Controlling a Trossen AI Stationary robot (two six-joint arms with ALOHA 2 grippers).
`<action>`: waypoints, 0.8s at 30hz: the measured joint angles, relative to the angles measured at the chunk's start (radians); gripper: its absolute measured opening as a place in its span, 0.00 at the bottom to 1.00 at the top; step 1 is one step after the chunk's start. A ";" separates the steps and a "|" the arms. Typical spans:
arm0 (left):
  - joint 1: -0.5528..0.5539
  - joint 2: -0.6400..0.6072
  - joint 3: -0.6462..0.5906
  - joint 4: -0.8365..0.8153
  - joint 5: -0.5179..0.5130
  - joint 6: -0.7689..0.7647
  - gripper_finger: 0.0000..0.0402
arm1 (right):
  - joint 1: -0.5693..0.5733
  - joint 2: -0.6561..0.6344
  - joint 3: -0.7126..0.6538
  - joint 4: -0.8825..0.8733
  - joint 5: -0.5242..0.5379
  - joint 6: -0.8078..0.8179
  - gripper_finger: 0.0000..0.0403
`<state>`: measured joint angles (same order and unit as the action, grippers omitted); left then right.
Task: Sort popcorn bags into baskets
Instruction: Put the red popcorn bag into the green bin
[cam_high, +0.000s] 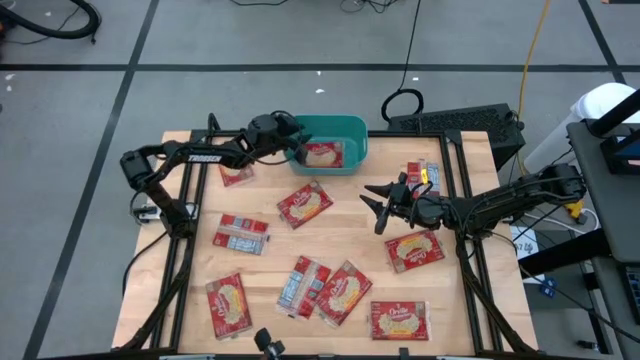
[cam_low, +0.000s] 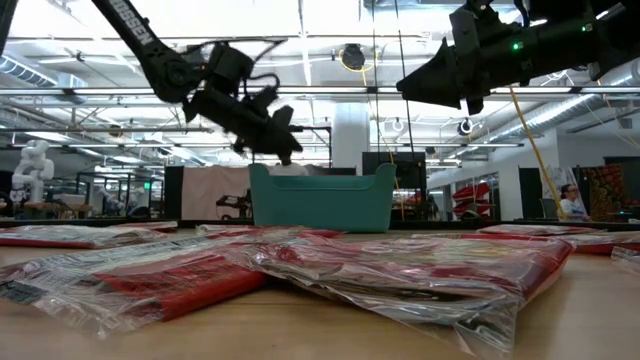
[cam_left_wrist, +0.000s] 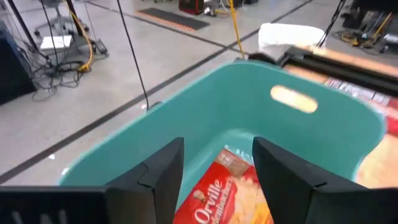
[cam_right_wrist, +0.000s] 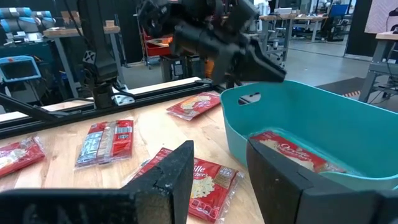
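Left gripper (cam_left_wrist: 217, 180) spread and empty over the teal basket (cam_left_wrist: 205, 106), popcorn bag (cam_left_wrist: 233, 196) lying just below its fingers inside; right gripper (cam_high: 378, 203) parted, empty, nearby.

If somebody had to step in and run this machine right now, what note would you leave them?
Left claw: open, empty, at the left rim of the teal basket.
Right claw: open, empty, hanging above the table's middle right, right of a loose bag.
Done: one popcorn bag lies flat inside the basket.
Left: about ten red bags are spread over the wooden table, including one by the right claw's arm, one near the left arm and a few along the front edge, some showing striped backs.
Next, probably: the bag nearest the left arm.
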<state>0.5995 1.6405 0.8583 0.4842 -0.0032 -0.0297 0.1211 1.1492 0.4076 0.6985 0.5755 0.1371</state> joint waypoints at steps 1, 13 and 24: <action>0.000 -0.023 0.000 -0.019 -0.001 -0.006 0.50 | 0.000 0.000 0.000 -0.003 0.000 0.000 0.35; -0.040 -0.290 -0.002 -0.492 -0.006 0.072 0.39 | -0.002 0.000 0.000 -0.159 0.000 0.074 0.35; -0.198 -0.309 -0.177 -0.513 0.003 0.072 0.23 | -0.002 0.000 -0.001 -0.335 0.000 0.234 0.35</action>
<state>0.4013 1.3319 0.6816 -0.0284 -0.0004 0.0421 0.1192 1.1496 0.4065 0.3631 0.5758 0.3711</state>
